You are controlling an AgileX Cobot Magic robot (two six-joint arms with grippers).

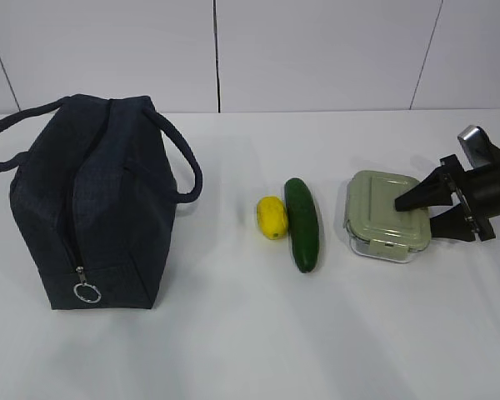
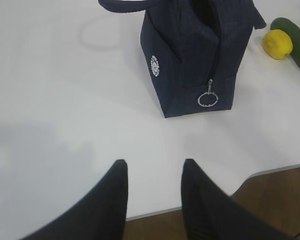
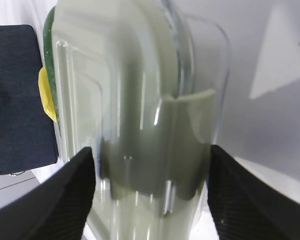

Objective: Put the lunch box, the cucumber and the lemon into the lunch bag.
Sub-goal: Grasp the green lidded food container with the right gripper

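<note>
A white desk (image 1: 233,350) carries everything. Nearest the right hand (image 1: 431,210) sits the lunch box (image 1: 382,215). Beyond lie the cucumber (image 1: 302,223), the lemon (image 1: 271,217), then the lunch bag (image 1: 92,200).

table (image 1: 233,350): white, matte | wall (image 1: 317,50): pale panels, dark seams | floor (image 2: 270,200): brown

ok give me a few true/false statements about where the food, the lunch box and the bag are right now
1. The lemon lies beside the cucumber. True.
2. The lunch box is inside the lunch bag. False: it sits on the table, right of the cucumber.
3. The right gripper has its jaws either side of the lunch box. True.
4. The left gripper holds the bag's ring pull. False: it is open and apart from the bag.
</note>
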